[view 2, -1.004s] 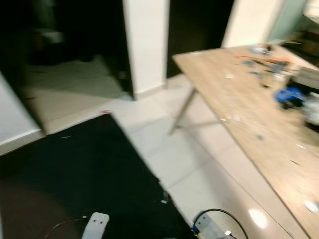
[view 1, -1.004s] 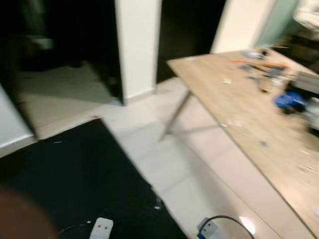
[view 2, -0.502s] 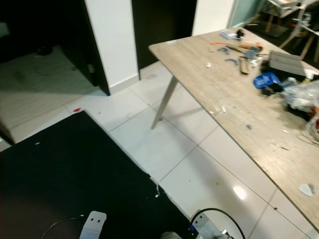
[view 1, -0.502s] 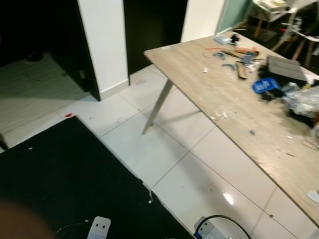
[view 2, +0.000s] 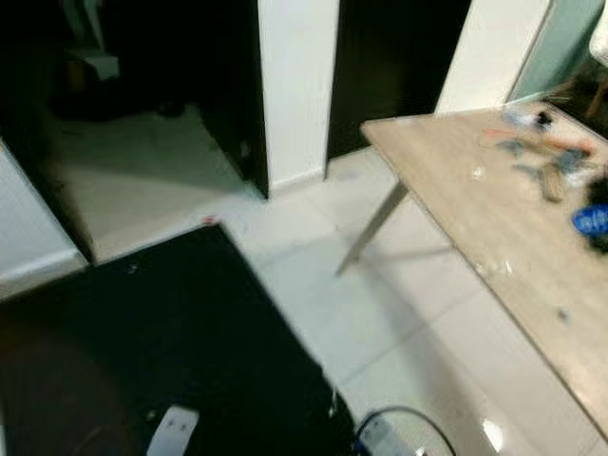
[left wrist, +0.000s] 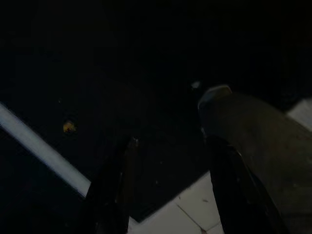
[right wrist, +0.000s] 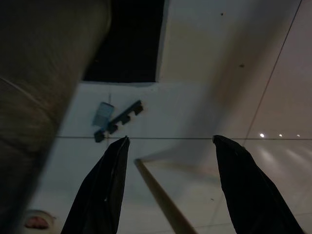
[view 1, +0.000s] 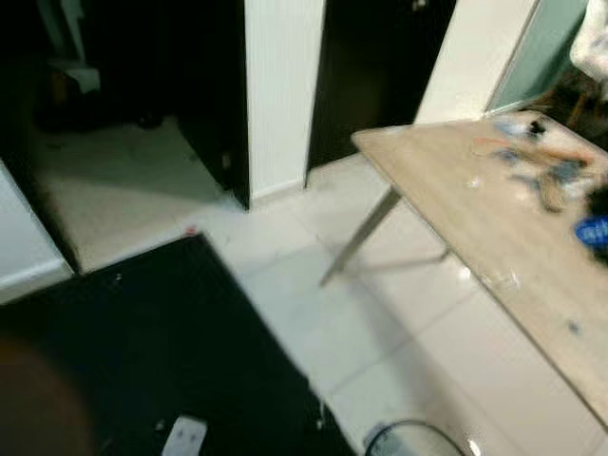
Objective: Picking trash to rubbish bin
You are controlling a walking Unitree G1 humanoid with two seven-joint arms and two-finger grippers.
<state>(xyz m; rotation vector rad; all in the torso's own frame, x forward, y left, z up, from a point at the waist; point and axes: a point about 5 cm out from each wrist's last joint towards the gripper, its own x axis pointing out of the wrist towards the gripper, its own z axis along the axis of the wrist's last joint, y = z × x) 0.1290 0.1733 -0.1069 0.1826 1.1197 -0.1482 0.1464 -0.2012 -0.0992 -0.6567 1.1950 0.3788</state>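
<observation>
The head views are blurred. A small red scrap (view 1: 191,230) lies on the white tiles at the far corner of a black mat (view 1: 142,342). Small white bits (view 1: 320,411) lie at the mat's near edge. My left gripper (left wrist: 171,141) hangs open over the dark mat with nothing between its fingers; an orange speck (left wrist: 68,127) shows on the floor beside it. My right gripper (right wrist: 170,141) hangs open above pale floor tiles, also holding nothing.
A long wooden table (view 1: 494,237) with tools and a blue item (view 1: 594,231) stands at the right on slanted metal legs. A white pillar (view 1: 282,85) and dark doorways lie ahead. A white piece (right wrist: 117,119) and a looped cable (view 1: 408,435) on my own arms show below.
The whole picture has swung, so the camera has turned left: the table now sits further right and the dark doorway at the left shows more. Both grippers hang as before.
</observation>
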